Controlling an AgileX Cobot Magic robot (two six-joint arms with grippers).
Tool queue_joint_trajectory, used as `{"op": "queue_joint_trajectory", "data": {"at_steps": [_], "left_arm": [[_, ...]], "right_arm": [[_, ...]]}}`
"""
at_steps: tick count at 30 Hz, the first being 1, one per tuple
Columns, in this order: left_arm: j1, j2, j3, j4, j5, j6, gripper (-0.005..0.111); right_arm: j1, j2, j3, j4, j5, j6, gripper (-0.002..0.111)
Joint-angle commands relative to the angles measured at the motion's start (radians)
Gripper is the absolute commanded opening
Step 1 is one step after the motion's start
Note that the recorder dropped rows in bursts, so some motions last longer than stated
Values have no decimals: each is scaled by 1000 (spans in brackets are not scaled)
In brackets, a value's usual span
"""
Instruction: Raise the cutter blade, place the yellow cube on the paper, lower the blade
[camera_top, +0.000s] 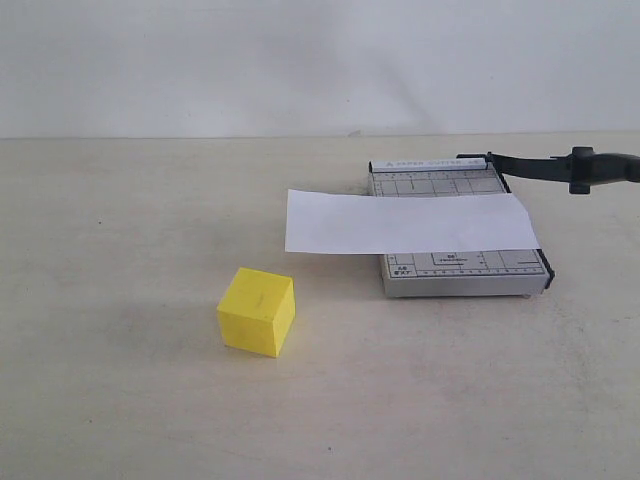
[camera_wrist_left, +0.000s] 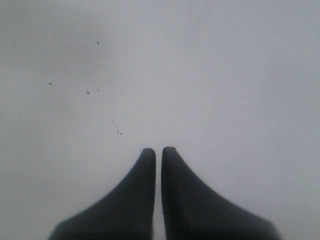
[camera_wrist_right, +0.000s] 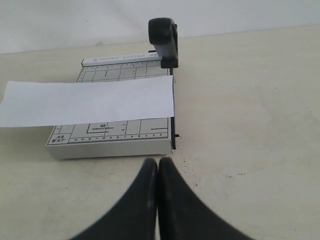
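Yellow cube (camera_top: 256, 311) sits on the beige table (camera_top: 120, 400), off the front-left of the grey cutter base (camera_top: 460, 265) and apart from the paper (camera_top: 405, 222), which lies across that base and overhangs its left side. Hinged at the far corner, the cutter blade (camera_top: 545, 166) is lifted off the base with its handle out to the right, though how steeply is hard to judge. Both the left gripper (camera_wrist_left: 158, 150) and the right gripper (camera_wrist_right: 158, 161) are pressed together on nothing, the right one well short of the base and high over the table.
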Motion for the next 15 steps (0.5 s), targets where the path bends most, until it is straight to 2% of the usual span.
{"op": "queue_joint_trajectory", "data": {"at_steps": [1,15], "left_arm": [[2,-3,-1,-8,-17,-6,4],[2,-3,-1,-8,-13,-27,4]], "right_arm": [[8,0,0,-2,-9,3,0],[8,0,0,-2,-9,3,0]]}}
